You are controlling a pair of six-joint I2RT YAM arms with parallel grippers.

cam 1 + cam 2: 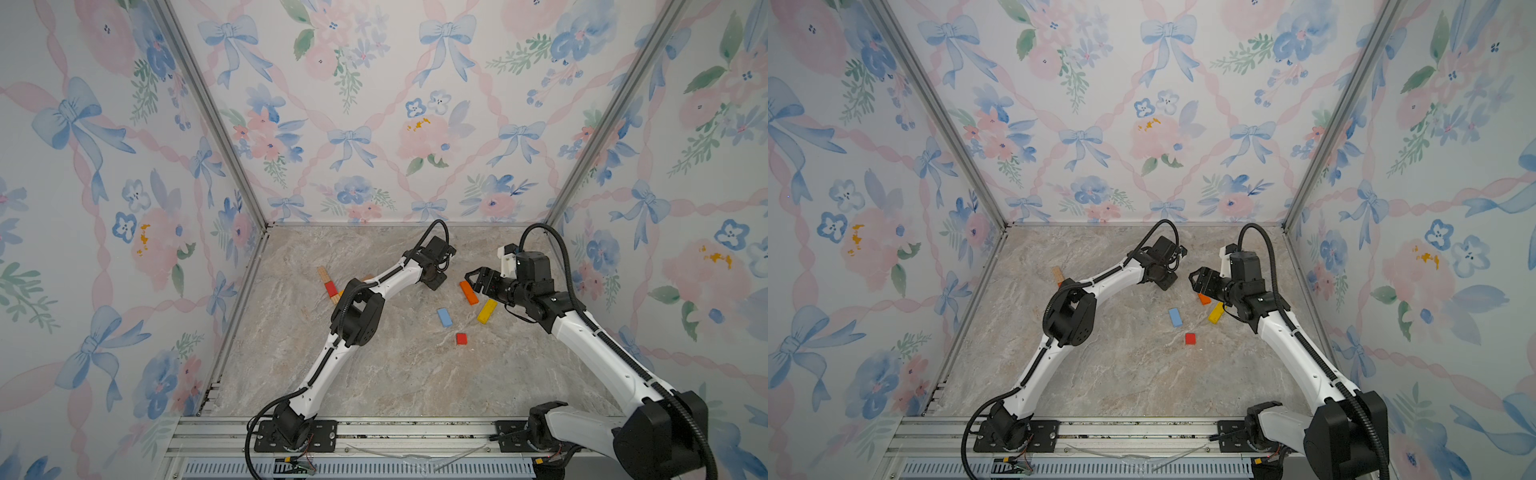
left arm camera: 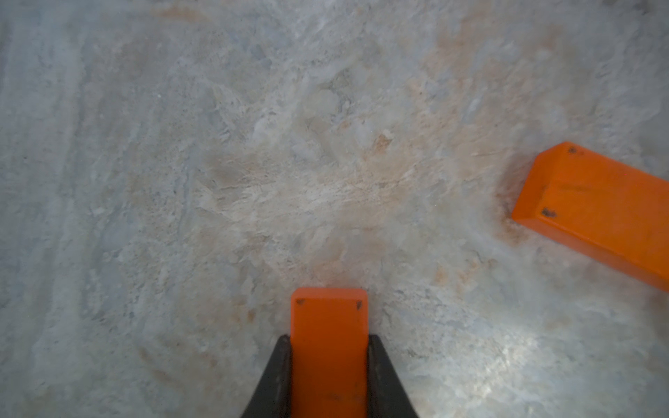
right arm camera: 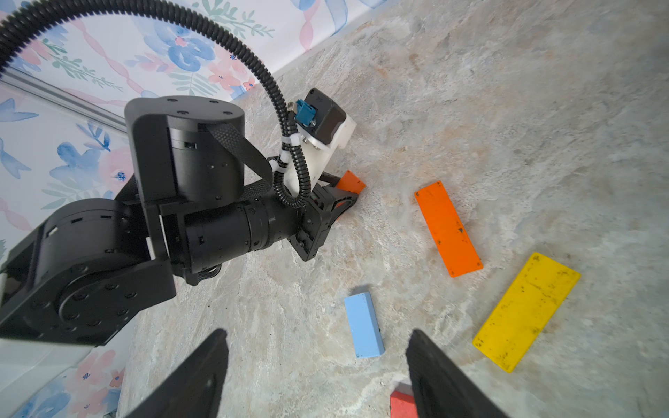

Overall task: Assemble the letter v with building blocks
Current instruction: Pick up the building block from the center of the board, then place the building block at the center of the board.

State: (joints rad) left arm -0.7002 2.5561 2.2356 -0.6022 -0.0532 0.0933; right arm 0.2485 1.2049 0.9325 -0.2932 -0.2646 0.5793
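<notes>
Left gripper (image 2: 328, 338): narrow, clamped on a small orange block (image 2: 328, 315). Both fingers (image 2: 275, 380) press its long sides. The block's long axis runs along my fingers. Its free end pokes past the tips, angled down at the marble table (image 2: 181, 181). Can't tell if that end touches the table. Flat orange face, dark chips at two corners. It sits mid-back of the table, just left of the orange bar (image 2: 597, 213).

Right gripper (image 3: 318, 333): fingers (image 3: 202, 369) spread wide, with nothing held between them. In both top views it hangs at the far end of the orange bar. Contact unclear.

Loose blocks, all lying flat on the right half of the table:
- yellow bar (image 1: 487, 311): diagonal, far end leaning right, scuffed with dark specks.
- orange bar: diagonal the other way, far end leaning left, apart from the yellow.
- light blue bar (image 1: 444, 317): shorter, roughly parallel to the orange bar, nearer the front.
- red square (image 1: 461, 338): smallest, nearest the front, apart from the rest.

Left side: a wood piece (image 1: 323, 274) and a red piece (image 1: 331, 288) lie end to end in one diagonal line. My left arm hides the rest.
</notes>
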